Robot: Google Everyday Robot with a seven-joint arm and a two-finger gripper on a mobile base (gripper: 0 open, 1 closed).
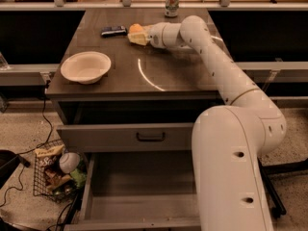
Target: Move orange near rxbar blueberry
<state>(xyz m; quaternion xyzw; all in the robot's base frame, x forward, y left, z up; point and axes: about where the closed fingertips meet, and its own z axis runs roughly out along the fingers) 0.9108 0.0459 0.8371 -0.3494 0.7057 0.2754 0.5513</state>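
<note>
The orange (135, 28) is at the back of the brown table (168, 76), a short way right of the rxbar blueberry (113, 31), a dark flat bar lying near the table's far left. My gripper (137, 35) reaches in from the right and is opening at the orange, low over the tabletop. The pale fingers (139, 39) cover the orange's lower half. I cannot tell whether the orange touches the table. A small gap separates the orange from the bar.
A white bowl (85, 67) sits at the table's front left. A green-and-white can (172, 1) stands at the back edge. Below, a drawer (144, 201) hangs open. A wire basket of items (55, 174) stands on the floor at left.
</note>
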